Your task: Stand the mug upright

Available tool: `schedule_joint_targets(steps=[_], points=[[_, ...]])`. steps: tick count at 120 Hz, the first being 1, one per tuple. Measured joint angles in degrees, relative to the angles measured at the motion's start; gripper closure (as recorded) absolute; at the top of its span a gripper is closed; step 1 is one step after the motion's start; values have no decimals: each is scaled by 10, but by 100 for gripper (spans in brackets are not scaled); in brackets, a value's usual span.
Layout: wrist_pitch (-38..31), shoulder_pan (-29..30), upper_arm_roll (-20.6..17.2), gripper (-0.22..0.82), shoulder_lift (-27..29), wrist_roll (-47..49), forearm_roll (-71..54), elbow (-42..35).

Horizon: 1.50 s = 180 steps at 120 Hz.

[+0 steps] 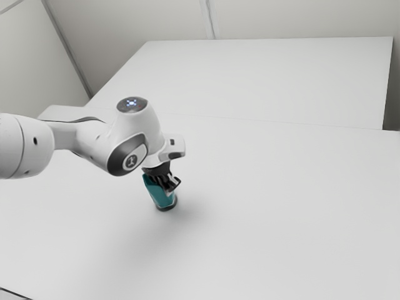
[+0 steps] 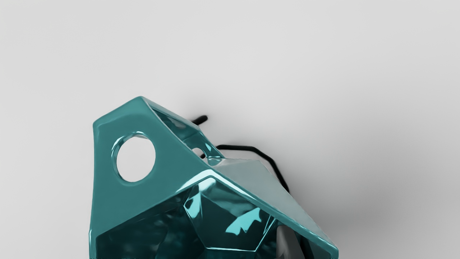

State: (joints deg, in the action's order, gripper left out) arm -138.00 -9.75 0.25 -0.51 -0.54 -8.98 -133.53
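The mug is sitting right under the claw, its dark foot pointing down at the table and its mouth facing up toward the hand. Its long axis is running from that foot up to the rim, seeming to lean a little toward the exterior view's left (how much of that the camera's slant is adding, I can't tell). Whether the foot is resting flat, I can't tell either. In the wrist view a grey piece of the claw is reaching inside the mouth, close by the rim, while a part with a round hole is jutting out beside the mouth. Whether the claw is gripping the wall or standing loose around it, I'm not able to say. So this is fitting two stories, a mug being settled onto its foot or one already standing and ready for release; either way, the next move is turning on the claw lying over the mouth, where a sideways pull would be risking a tip.
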Motion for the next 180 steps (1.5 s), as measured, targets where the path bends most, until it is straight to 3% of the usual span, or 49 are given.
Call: schedule_joint_targets(steps=[14, 43, 65, 95, 180], points=[[-3, 0, -1, 69, 0, 8, -1, 0], [-5, 0, -2, 28, 20, 19, 3, -3], [1, 3, -3, 13, 52, 24, 5, -3], [57, 2, -10, 6, 73, 28, 22, 21], [333, 10, -7, 2, 48, 30, 46, 259]])
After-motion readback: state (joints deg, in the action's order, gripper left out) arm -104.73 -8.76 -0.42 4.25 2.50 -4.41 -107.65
